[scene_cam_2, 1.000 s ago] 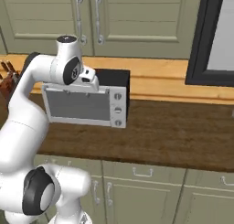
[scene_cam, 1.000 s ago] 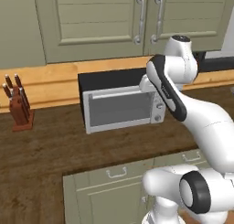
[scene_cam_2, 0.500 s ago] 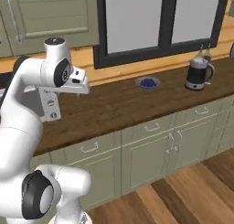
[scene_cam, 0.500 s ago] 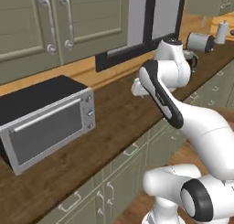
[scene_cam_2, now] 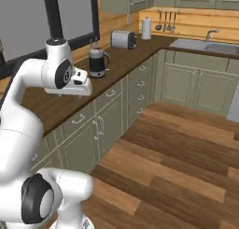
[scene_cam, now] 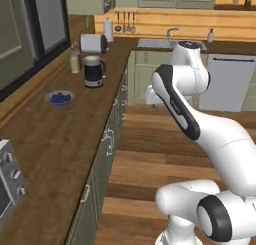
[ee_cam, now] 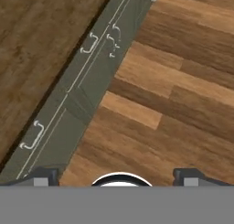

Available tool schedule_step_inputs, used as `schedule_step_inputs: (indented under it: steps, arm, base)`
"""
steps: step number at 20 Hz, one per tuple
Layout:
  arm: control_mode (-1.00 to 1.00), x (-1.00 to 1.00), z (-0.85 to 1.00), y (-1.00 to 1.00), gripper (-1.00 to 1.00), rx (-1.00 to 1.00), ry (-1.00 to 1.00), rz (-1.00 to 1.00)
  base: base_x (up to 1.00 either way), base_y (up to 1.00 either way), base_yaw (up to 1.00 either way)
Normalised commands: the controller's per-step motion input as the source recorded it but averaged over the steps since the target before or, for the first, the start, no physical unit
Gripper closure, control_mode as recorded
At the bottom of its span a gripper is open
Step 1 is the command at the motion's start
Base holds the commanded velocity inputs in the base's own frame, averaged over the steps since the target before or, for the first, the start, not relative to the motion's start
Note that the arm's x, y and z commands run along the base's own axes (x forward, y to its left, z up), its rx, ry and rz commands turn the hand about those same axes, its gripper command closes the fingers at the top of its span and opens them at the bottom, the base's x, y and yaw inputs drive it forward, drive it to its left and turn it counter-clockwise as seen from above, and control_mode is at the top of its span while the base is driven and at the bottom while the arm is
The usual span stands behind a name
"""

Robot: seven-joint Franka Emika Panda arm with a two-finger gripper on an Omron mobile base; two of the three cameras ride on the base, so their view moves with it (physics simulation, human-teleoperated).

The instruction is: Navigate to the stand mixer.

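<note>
Stand mixer: its place cannot be told from these views, so its position relative to the gripper point(ee_cam: 116, 176) cannot be given.

The gripper is seen wide, with its two dark tips far apart at the bottom of the hand view and nothing held between them. It is pointed down at the green cabinet fronts point(ee_cam: 77, 95) and the wooden floor point(ee_cam: 183, 81), just off the front edge of the desk point(scene_cam: 65, 139).

A long dark wooden desk is seen running away along the left wall under a window point(scene_cam: 30, 29). On it, at the near end, a corner of a silver toaster oven point(scene_cam: 7, 184) is shown. Farther along, a small plate of blueberries point(scene_cam: 60, 98) is set near the wall. Beyond it a black kettle point(scene_cam: 93, 72) is placed near the front edge, with a pale bottle point(scene_cam: 75, 62) just beside it toward the wall. A silver toaster point(scene_cam: 92, 43) and a white paper towel roll point(scene_cam: 108, 29) are placed in the far corner, below some hanging utensils point(scene_cam: 125, 23).

Along the back wall a sink point(scene_cam: 165, 42) with a tap point(scene_cam: 172, 32) is fitted, and a white dishwasher point(scene_cam: 230, 84) is set to its right. Much of the right side of the left base view is covered by the white arm.
</note>
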Motion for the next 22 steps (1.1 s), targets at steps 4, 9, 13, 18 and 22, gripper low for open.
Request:
schedule_step_inputs:
  steps: [4, 9, 13, 18, 22]
  arm:
    - [1.0, 0.0, 0.0, 0.0, -1.0, 0.0, 0.0, 0.0]
    - [1.0, 0.0, 0.0, 0.0, -1.0, 0.0, 0.0, 0.0]
    - [1.0, 0.0, 0.0, 0.0, -1.0, 0.0, 0.0, 0.0]
    - [1.0, 0.0, 0.0, 0.0, -1.0, 0.0, 0.0, 0.0]
    - [1.0, 0.0, 0.0, 0.0, -1.0, 0.0, 0.0, 0.0]
  base:
    - [0.2, -0.15, -0.84]
    - [0.27, -0.1, -0.83]
    - [0.35, -0.05, -0.79]
    - [0.43, -0.08, -0.73]
    - [0.69, -0.01, -0.67]
